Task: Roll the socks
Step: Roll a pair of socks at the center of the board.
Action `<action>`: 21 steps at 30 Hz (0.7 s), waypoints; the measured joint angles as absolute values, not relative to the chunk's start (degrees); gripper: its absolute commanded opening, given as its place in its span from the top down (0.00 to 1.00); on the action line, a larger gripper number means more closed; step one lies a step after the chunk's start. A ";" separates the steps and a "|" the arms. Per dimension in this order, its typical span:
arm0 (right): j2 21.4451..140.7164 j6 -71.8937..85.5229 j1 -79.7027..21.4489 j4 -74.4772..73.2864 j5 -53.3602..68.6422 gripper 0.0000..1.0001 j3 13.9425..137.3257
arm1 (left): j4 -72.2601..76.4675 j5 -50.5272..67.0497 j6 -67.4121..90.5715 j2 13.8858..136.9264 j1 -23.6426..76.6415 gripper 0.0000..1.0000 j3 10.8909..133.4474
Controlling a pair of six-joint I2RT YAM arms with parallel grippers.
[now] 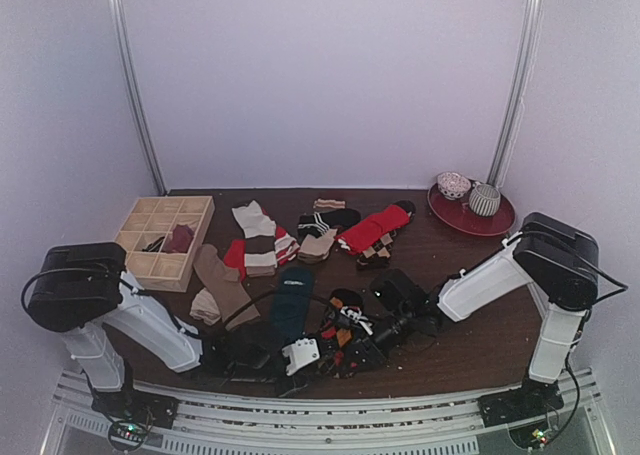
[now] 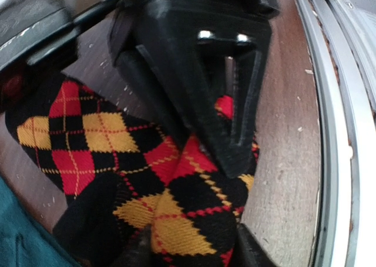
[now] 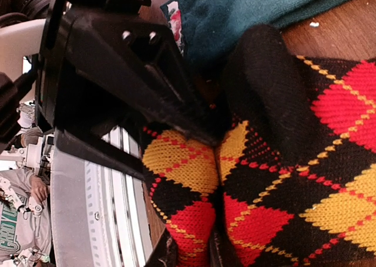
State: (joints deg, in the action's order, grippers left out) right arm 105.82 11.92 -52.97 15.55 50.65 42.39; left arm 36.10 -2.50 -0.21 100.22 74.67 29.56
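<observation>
Little can be read here. From above, the teal sock (image 1: 292, 300) carries a short line of white lettering (image 1: 293, 284) across its upper part, too small to make out. In the right wrist view, a small red-and-white label (image 3: 174, 17) sits at the edge of the same sock, its marks illegible. At that view's lower left corner, a grey shirt (image 3: 20, 237) bears large green capitals turned sideways and cut off by the frame edge; the word cannot be read with certainty.

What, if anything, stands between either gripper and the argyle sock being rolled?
Nothing visible does. The left gripper and the right gripper each pinch a fold of the argyle sock near the front edge of the table. The teal sock lies beside it, not between.
</observation>
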 measured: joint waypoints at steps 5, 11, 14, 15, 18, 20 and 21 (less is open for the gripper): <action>105.84 11.90 -52.84 15.09 51.18 0.85 42.39 | 35.92 -2.31 0.38 100.22 74.70 0.41 29.56; 106.00 11.84 -52.73 14.70 51.44 0.85 42.61 | 35.94 -2.17 0.95 99.50 74.70 0.38 29.43; 106.04 11.77 -52.71 14.24 51.44 0.85 42.85 | 36.03 -2.37 0.71 97.95 74.70 0.39 29.41; 106.06 11.77 -52.71 14.06 51.44 0.85 42.94 | 36.07 -2.48 0.58 97.43 74.70 0.40 29.41; 106.13 11.75 -52.69 13.74 51.51 0.85 43.11 | 36.42 -2.61 0.30 97.03 74.70 0.47 29.50; 106.19 11.75 -52.66 13.65 51.55 0.85 43.16 | 36.40 -2.52 0.01 97.60 74.70 0.49 29.82; 106.19 11.75 -52.66 13.61 51.59 0.85 43.20 | 36.40 -2.42 -0.03 98.28 74.70 0.51 30.22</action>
State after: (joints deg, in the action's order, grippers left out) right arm 106.19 11.75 -52.66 13.61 51.59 43.20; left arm 36.40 -2.42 -0.03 98.28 74.70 30.22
